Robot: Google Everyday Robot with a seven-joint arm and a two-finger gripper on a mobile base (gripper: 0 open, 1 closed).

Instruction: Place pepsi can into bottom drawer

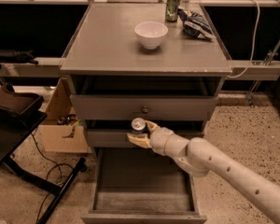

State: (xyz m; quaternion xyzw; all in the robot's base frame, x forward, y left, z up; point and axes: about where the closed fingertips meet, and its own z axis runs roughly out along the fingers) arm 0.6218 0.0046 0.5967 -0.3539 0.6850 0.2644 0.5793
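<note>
My gripper [141, 133] is shut on the pepsi can [138, 126], a small can with its silver top showing. It holds the can upright in front of the middle drawer, above the back part of the open bottom drawer [144, 197]. The bottom drawer is pulled out, a wide grey tray with a worn flat floor and nothing in it. My white arm [224, 169] reaches in from the lower right.
A white bowl [151, 34], a green can [172, 6] and a chip bag [196, 23] sit on the cabinet top [107, 50]. The top drawer [143, 108] is shut. A cardboard box [60, 125] and a black stand [18, 125] are on the left.
</note>
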